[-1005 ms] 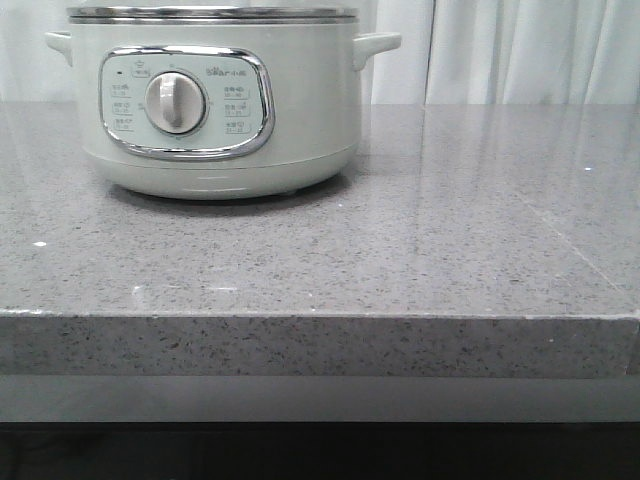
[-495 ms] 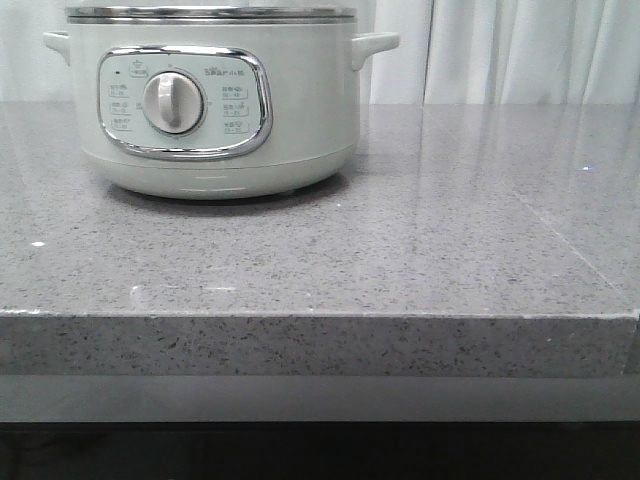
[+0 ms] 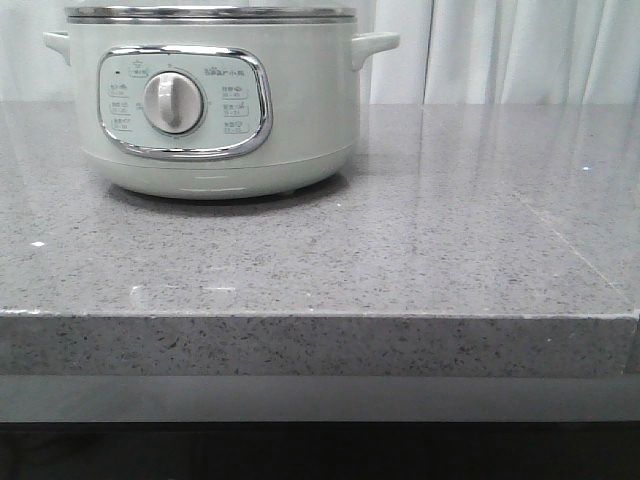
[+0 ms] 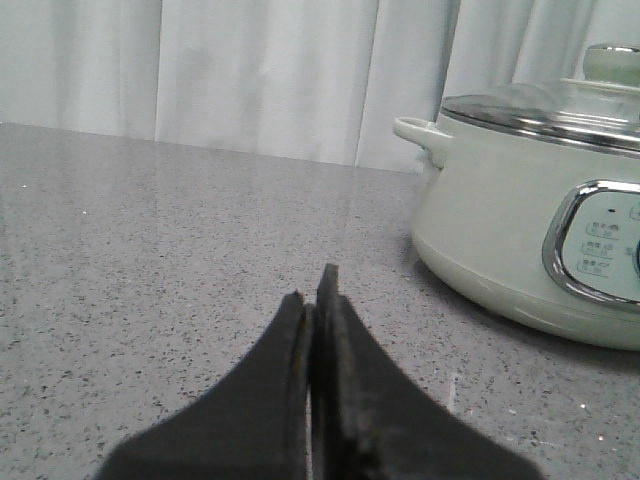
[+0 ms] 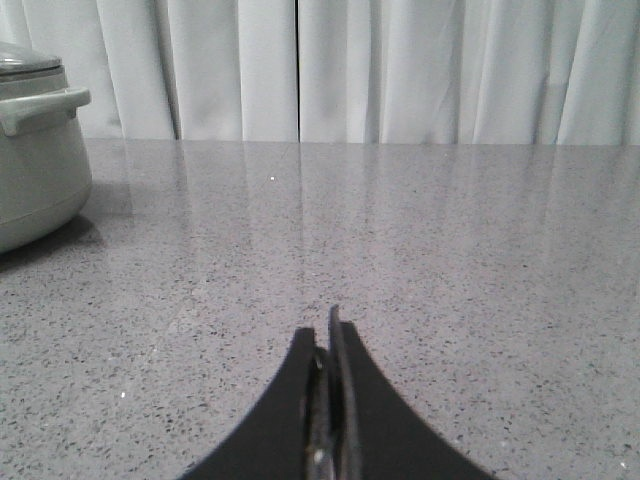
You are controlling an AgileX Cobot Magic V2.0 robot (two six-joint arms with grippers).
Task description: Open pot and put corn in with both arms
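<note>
**Lid on the pot, both grippers closed and holding nothing**

Front view: the pale green pot (image 3: pixel 210 100) stands toward the left rear of the grey stone counter (image 3: pixel 400 250), its control dial facing the camera and its metal rim at the frame's top edge.

Left wrist view: the left gripper (image 4: pixel 316 300) hangs low over the counter, fingers pressed together on nothing. Near it, the pot wears its glass lid (image 4: pixel 560 100), knob upright.

Right wrist view: the right gripper (image 5: pixel 324 340) is likewise pinched together with nothing between its fingers, the pot's handle (image 5: pixel 40 105) well off to one side.

With the lid seated, the scene fits either a pot awaiting opening or one closed again with corn already inside; its contents cannot be seen.
</note>
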